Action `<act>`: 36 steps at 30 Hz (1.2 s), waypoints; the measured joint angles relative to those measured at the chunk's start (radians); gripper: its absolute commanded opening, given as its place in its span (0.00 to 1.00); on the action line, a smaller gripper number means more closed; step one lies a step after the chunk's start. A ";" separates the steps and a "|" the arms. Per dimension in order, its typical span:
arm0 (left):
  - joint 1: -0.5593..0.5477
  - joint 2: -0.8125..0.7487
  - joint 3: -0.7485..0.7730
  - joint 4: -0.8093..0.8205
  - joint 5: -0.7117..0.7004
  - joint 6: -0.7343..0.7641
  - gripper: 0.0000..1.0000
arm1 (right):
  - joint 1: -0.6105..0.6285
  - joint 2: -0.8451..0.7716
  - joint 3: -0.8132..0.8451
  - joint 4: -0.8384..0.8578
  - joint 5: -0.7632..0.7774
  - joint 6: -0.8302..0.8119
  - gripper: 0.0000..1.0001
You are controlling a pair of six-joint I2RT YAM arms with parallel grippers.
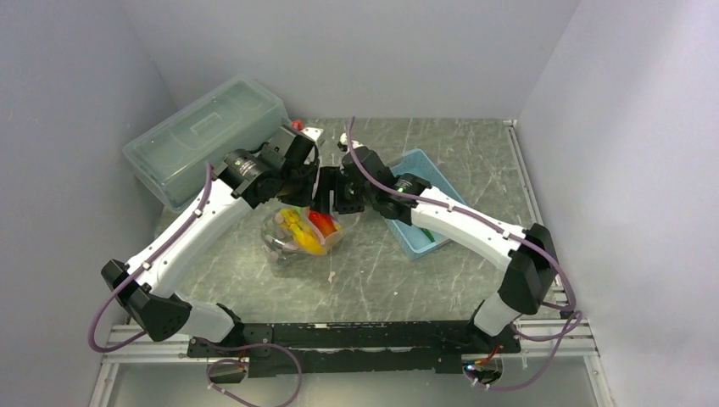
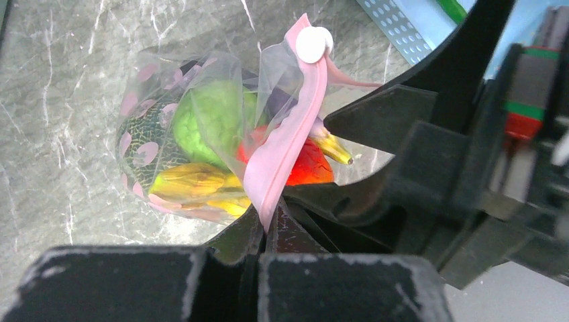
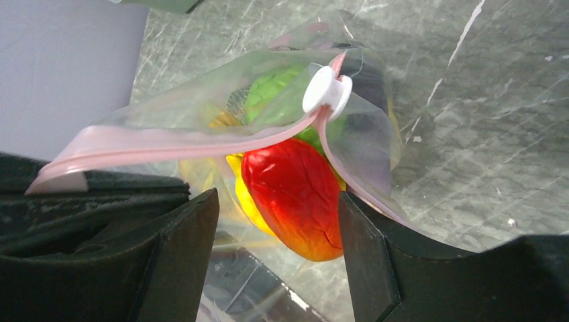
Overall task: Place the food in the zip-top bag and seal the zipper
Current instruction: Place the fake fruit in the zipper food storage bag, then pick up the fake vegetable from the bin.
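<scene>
The zip-top bag [image 1: 292, 242] lies mid-table, clear with pink dots, with the food in it. The left wrist view shows a green round lump [image 2: 211, 121], yellow bananas [image 2: 191, 184] and a red-orange piece [image 2: 310, 168]. My left gripper [image 2: 268, 225] is shut on one end of the pink zipper [image 2: 285, 144]; its white slider [image 2: 313, 43] sits at the far end. My right gripper [image 3: 278, 248] is open. Its fingers straddle the red-orange piece [image 3: 295, 194] at the bag's mouth, under the zipper strip [image 3: 194, 144] and slider [image 3: 327, 90]. Both grippers [image 1: 331, 199] meet over the bag.
A large translucent lidded box [image 1: 208, 136] stands at the back left. A light-blue slatted basket [image 1: 424, 203] lies right of the bag, under the right arm, with a green item [image 1: 426, 235] in it. Grey walls close in on three sides.
</scene>
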 measured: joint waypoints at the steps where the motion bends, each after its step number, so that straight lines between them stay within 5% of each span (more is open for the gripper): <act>1: 0.000 0.000 0.000 0.000 0.000 0.000 0.00 | 0.000 -0.007 0.000 -0.005 0.005 -0.005 0.69; 19: 0.000 0.000 -0.003 0.003 0.000 0.000 0.00 | -0.023 -0.227 0.010 -0.138 0.237 -0.186 0.53; 36: 0.000 -0.018 -0.025 0.012 -0.001 0.000 0.00 | -0.308 -0.166 -0.022 -0.235 0.225 -0.373 0.47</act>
